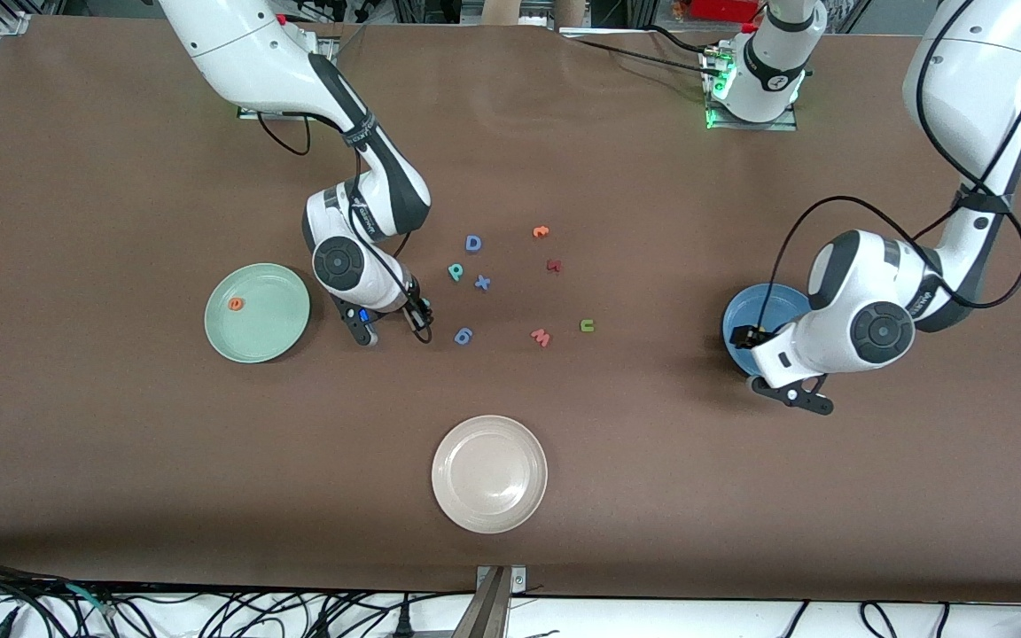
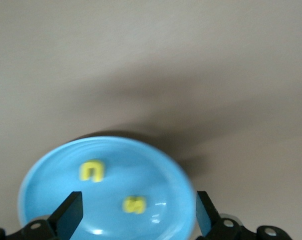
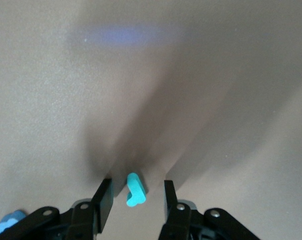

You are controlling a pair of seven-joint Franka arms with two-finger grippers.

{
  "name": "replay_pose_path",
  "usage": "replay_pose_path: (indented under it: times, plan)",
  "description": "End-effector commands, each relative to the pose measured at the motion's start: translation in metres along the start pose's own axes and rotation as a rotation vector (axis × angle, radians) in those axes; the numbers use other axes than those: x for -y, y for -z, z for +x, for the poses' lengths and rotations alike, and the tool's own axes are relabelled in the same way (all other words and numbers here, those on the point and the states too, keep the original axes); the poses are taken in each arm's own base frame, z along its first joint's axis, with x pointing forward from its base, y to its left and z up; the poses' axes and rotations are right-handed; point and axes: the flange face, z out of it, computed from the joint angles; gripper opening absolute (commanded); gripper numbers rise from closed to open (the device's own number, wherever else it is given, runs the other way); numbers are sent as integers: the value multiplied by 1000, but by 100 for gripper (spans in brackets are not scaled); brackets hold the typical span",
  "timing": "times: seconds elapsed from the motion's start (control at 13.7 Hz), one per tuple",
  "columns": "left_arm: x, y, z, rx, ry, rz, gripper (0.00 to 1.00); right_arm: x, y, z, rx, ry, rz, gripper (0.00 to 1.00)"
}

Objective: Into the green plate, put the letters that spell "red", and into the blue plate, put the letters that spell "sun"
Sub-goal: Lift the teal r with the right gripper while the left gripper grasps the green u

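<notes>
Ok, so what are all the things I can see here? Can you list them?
table: one, brown, under everything
green plate: one, toward the right arm's end
orange e: one, in the green plate
blue plate: one, toward the left arm's end
yellow u, yellow s: one each, in the blue plate
white plate: one, nearest the front camera
blue letters: three, D, x, 6 shape, mid-table
teal p shape: one, beside the x
orange letter, dark red letter, pink w, green n shape: one each, mid-table
teal r: one, on the table
right gripper: open around the teal r
left gripper: open, over the blue plate
</notes>
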Motion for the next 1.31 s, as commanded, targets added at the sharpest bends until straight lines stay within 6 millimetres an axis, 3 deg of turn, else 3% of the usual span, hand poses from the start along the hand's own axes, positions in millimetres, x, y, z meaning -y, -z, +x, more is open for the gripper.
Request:
replay_pose_path:
  times: [0.0,0.22,0.44,0.51,0.73,0.88,1.17,1.24]
  plan:
    - [-60,10,11,-57,56,-36,100,-6,-3,-7,9,-15,11,49]
    - [-131,10,15,-96,159,-62,100,-10,-8,-6,9,-18,0,45]
    - [-203,5,14,-166,223,-89,100,-10,-8,-5,8,-17,5,25]
    - [-217,-4,13,-185,245,-102,100,-10,-8,-4,8,-18,5,19]
    - [-242,-25,4,-203,304,-117,100,-10,-6,-5,8,-17,5,4]
    - [-245,-38,-3,-235,281,-103,100,-9,0,-5,9,-13,10,3]
    - [-254,-57,-9,-288,301,-73,100,-15,51,7,25,9,-41,4]
    - [-264,-62,-12,-293,291,-56,100,-19,69,16,28,24,-58,4]
